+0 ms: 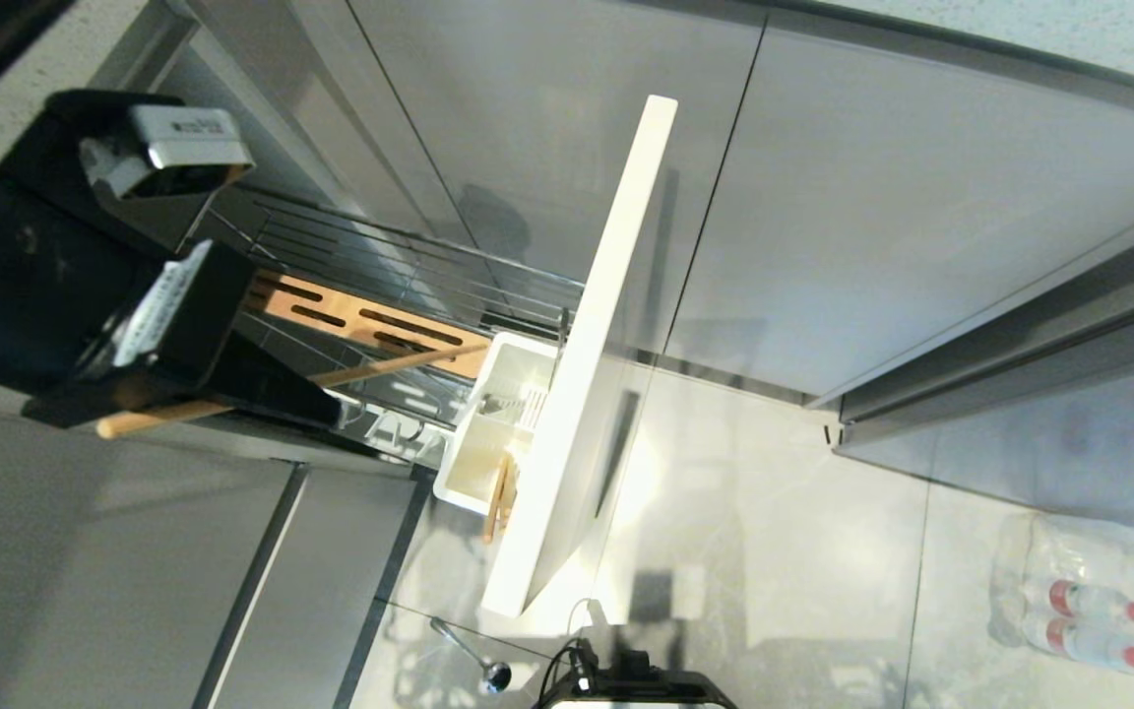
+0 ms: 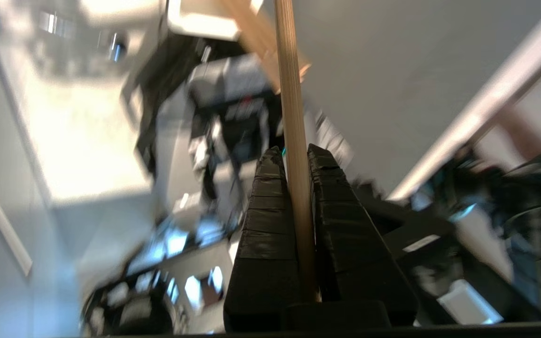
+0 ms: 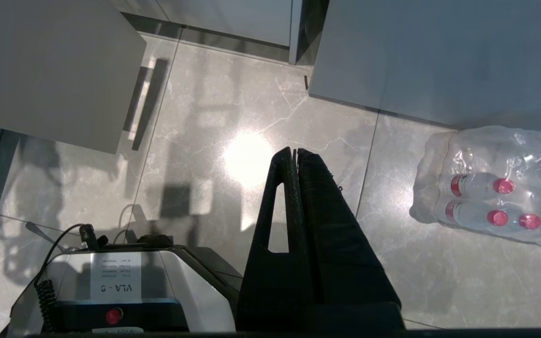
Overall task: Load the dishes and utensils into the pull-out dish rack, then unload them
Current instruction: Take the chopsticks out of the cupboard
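The pull-out dish rack (image 1: 409,276) stands drawn out, with its slotted wooden bar (image 1: 360,325), white utensil caddy (image 1: 473,448) and pale front panel (image 1: 606,325). My left gripper (image 2: 294,152) is shut on a wooden chopstick (image 1: 400,362), which lies lengthwise between the fingers and points towards the caddy (image 2: 200,23). A short wooden utensil (image 1: 500,497) leans in the caddy. A metal spoon (image 1: 473,658) lies on the floor below the panel. My right gripper (image 3: 295,151) hangs shut and empty over the floor. The dishes are out of view.
Grey cabinet fronts (image 1: 902,197) surround the rack. A shrink-wrapped pack of water bottles (image 1: 1089,591) sits on the tiled floor at the right. My own base (image 3: 125,281) shows beside the right gripper.
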